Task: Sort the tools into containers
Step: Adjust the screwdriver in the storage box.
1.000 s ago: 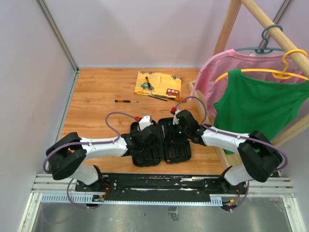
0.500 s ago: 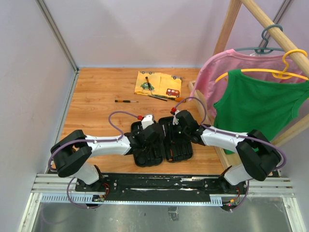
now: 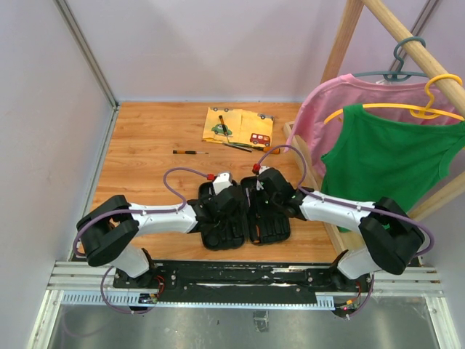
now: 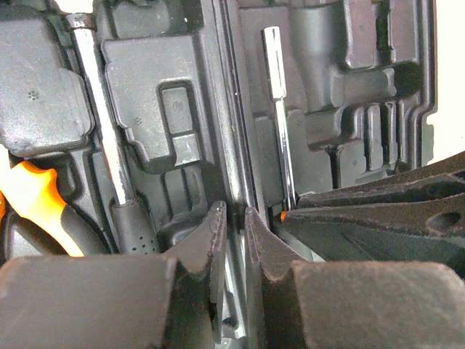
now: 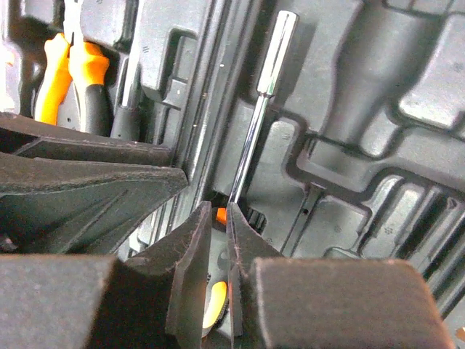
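Yellow cloth [image 3: 237,127] beyond black case [image 3: 270,231]

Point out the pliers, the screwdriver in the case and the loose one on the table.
pliers [image 4: 33,200]: left wrist view, orange handle.
cased screwdriver [image 5: 254,127]: right wrist view, steel shaft.
loose screwdriver [image 3: 190,152]: top view, middle of its length.

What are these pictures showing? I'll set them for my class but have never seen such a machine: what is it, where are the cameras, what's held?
Two robot arms stand at a table's near edge. One picture looks down from above; the other two come from a camera on each wrist. Between the arms lies an open black tool case holding a hammer and orange pliers. The left fingers seem to pinch the case's middle ridge; the right fingers close on a screwdriver in its slot. Farther back lie a thin screwdriver and another tool on a yellow cloth.
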